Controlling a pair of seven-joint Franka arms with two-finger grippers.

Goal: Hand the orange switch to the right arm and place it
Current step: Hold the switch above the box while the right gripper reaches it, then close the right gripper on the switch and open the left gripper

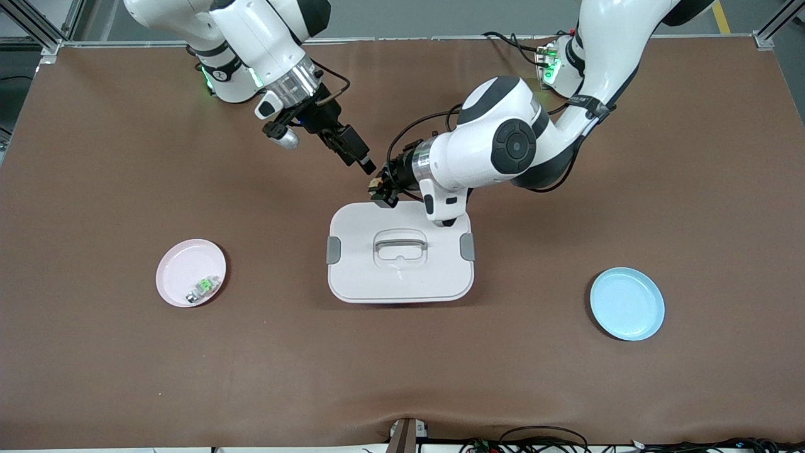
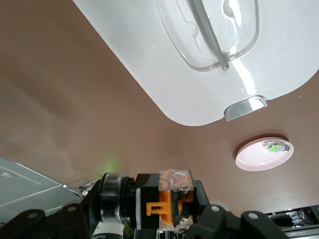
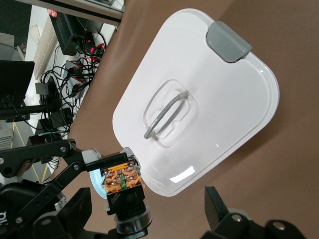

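Front view: left fingers [image 1: 382, 187] grip orange switch [image 1: 375, 183], right fingers [image 1: 368, 167] spread

A wide brown felt-like table mat [image 1: 126, 352] is covering the whole work surface, wrinkling slightly along the edge nearest the front camera. Silver aluminium frame posts [image 1: 44, 28] are standing at the mat's corners toward the robots' bases. Grey floor [image 1: 440, 16] is showing past that edge, and black cables [image 1: 541, 437] are trailing along the mat's nearest edge.
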